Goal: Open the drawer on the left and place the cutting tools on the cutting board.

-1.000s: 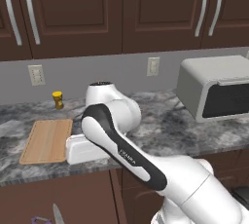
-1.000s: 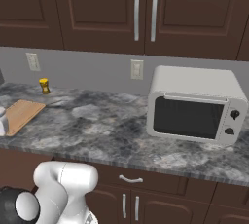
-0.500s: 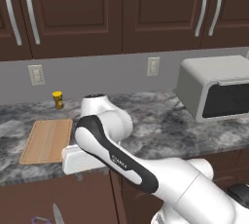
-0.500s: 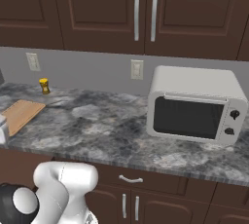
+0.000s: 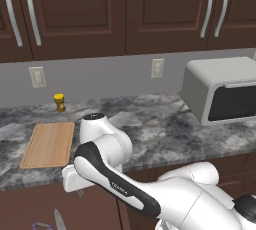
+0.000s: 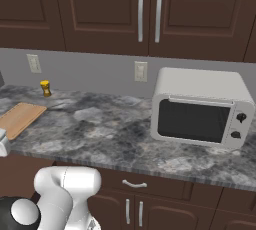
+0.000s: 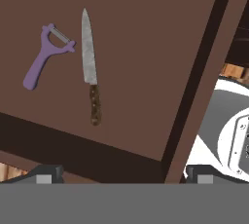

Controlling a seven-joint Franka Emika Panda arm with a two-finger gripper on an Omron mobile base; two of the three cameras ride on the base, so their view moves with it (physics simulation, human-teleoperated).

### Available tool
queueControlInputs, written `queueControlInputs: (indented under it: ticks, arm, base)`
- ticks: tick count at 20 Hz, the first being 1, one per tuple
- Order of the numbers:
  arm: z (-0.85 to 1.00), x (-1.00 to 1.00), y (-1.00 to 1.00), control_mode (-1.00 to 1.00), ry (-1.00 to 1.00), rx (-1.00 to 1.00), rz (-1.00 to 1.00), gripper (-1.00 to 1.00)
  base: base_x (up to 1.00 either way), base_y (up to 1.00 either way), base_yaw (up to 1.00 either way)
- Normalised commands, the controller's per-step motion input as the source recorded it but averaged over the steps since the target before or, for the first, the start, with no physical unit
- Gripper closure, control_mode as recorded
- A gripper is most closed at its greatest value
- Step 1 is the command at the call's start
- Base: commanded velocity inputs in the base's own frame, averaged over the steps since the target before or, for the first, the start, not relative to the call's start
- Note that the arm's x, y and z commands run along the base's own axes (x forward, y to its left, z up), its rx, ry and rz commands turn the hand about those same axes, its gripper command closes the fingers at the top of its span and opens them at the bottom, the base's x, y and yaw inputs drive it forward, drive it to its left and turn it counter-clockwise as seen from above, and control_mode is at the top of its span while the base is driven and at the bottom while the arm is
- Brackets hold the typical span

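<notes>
Arm's swung lower & further left vs a sec ago, hand now below the counter edge. Gripper point(image 7: 121, 173) hangs released, fingers wide apart, holding nothing, over the open drawer point(image 7: 141, 77). Inside: knife point(image 7: 89, 67) & purple peeler point(image 7: 42, 56) lying side by side, not touching. Cutting board point(image 5: 49, 144) sits on the counter point(image 5: 165, 134), left, near a small yellow jar point(image 5: 59, 102).

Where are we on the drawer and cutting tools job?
Done: the drawer is open. In hand: nothing; the open gripper hangs over the knife and purple peeler lying inside. Left: carry both to the cutting board, which is bare.
</notes>
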Motion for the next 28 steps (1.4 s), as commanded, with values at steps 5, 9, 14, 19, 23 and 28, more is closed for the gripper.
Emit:
queueControlInputs:
  ticks: [5, 9, 14, 19, 23, 28]
  arm:
    - [-0.42, -0.01, 0.19, -1.00, -0.03, 0.00, 0.00, -1.00]
    - [-0.46, 0.00, 0.21, -1.00, 0.10, 0.00, 0.00, -1.00]
    - [-0.53, 0.00, 0.22, -1.00, 0.06, 0.00, 0.00, -1.00]
    - [-0.32, 0.00, 0.24, -1.00, 0.00, 0.00, 0.00, -1.00]
    - [-0.34, 0.00, 0.23, -1.00, 0.00, 0.00, 0.00, -1.00]
    - [-0.22, -0.01, 0.15, -1.00, 0.00, 0.00, 0.00, -1.00]
  base:
    - [0.00, 0.00, 0.00]
    - [0.00, 0.00, 0.00]
    - [0.00, 0.00, 0.00]
    - [0.00, 0.00, 0.00]
    - [0.00, 0.00, 0.00]
    - [0.00, 0.00, 0.00]
